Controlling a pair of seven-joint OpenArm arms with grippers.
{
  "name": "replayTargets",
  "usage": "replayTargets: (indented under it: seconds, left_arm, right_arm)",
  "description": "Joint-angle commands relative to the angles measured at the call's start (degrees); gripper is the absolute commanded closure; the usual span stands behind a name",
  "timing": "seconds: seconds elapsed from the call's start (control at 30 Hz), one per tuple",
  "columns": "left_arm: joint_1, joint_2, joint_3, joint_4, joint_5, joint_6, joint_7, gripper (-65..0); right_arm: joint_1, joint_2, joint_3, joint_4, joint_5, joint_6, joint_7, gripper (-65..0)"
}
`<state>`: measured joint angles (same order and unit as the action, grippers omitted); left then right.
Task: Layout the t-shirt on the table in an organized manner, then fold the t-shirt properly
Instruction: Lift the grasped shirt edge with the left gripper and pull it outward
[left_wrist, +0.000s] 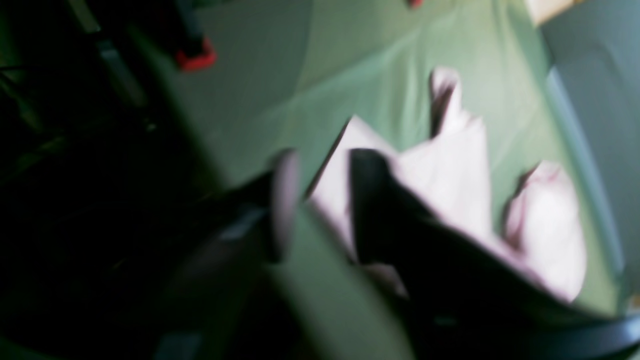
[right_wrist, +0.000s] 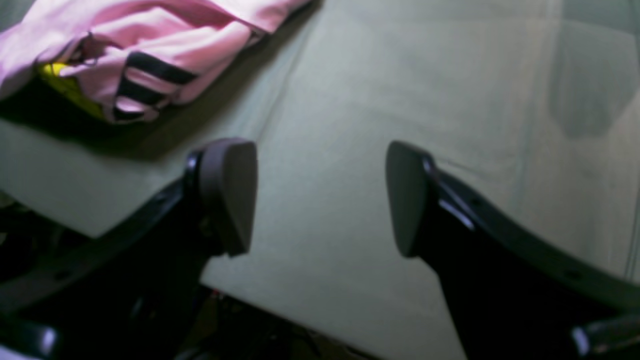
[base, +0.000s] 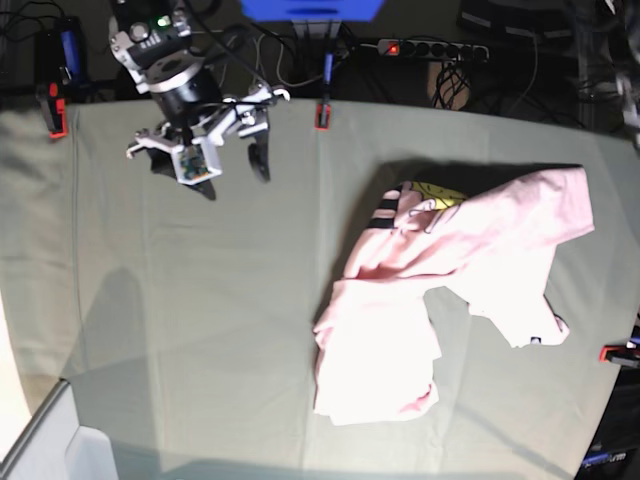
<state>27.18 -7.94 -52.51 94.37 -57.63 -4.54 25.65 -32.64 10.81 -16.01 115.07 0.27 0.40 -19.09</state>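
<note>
The pale pink t-shirt (base: 450, 260) lies crumpled on the right half of the grey-green table (base: 180, 330), with black stripes and a yellow patch showing near its back edge. My right gripper (base: 232, 175) hangs open and empty over the back left of the table, well apart from the shirt. In the right wrist view its fingers (right_wrist: 230, 190) stand wide apart over bare cloth (right_wrist: 400, 75), with the shirt (right_wrist: 165, 30) at the upper left. The left wrist view is blurred. It shows my left gripper (left_wrist: 325, 200) with its fingers apart above the table (left_wrist: 300, 65), and the shirt (left_wrist: 450, 170) just beyond them.
Red clamps hold the cloth at the back edge (base: 322, 115), the back left (base: 55, 115) and the right edge (base: 615, 352); one also shows in the left wrist view (left_wrist: 197, 57). A power strip (base: 430, 47) and cables lie behind the table. A white bin (base: 60, 445) stands at the front left corner.
</note>
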Motion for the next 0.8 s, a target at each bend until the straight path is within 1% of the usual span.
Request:
replayTargets:
  seconds: [0.0,0.03,0.07,0.1,0.17,0.23,0.37,0.4,0.57,0.7,0.77]
  left_arm:
    - [-1.0,-1.0,-0.3,-0.6,0.6,0.9,-0.8,-34.2]
    - [-3.2,-1.0,-0.3,-1.8,1.9,1.2,-0.8,-39.5]
    - [-5.2,-1.0,-0.3,-3.1,3.5,0.9,-0.8,-41.9]
    - [-7.2,-1.0,-0.3,-4.7,5.7,0.5,-0.8,-42.5]
    - [-11.1,-1.0,0.2,-8.4,10.8,-0.3,-0.8,-42.5]
    - [-14.9,-1.0,1.5,-12.1,15.6,-1.8,-0.8,-42.5]
    - [-21.9,-1.0,3.5,-20.3,24.7,-6.1,-1.2,-42.5]
    - [-23.4,-1.0,3.9,-21.9,26.5,-6.5,-1.3,-42.5]
    - [-29.6,-1.0,3.8,-29.3,33.8,-6.9,-1.4,-42.5]
    - [-32.1,-1.9,3.8,-33.5,36.9,-6.8,-1.5,-42.5]
    - [-32.8,-2.3,3.8,-35.2,37.5,-6.8,-1.5,-42.5]
  right_arm:
    - [-0.1,0.2,0.1,0.9,-0.1,0.1,1.3,-40.7]
    - [-0.2,0.2,0.5,0.9,-0.1,0.1,1.3,-40.7]
    - [-0.2,0.2,0.6,0.9,-0.1,0.1,1.3,-40.7]
    - [-0.3,0.4,0.7,0.9,-0.2,0.1,1.3,-40.6]
    - [-0.3,2.0,0.8,0.9,-0.2,0.0,1.3,-40.6]
    - [-0.6,3.1,0.7,0.9,-0.2,0.0,1.3,-40.6]
    - [-1.4,3.4,0.8,0.9,-0.2,0.0,1.3,-40.6]
    - [-1.4,3.4,0.8,0.8,-0.2,0.0,1.3,-40.6]
    - [-1.4,3.4,0.8,0.8,-0.2,0.0,1.2,-40.6]
    - [-1.8,3.3,3.6,0.8,-0.2,0.0,1.2,-40.6]
    - [-2.0,3.3,4.4,0.8,-0.2,0.0,1.2,-40.6]
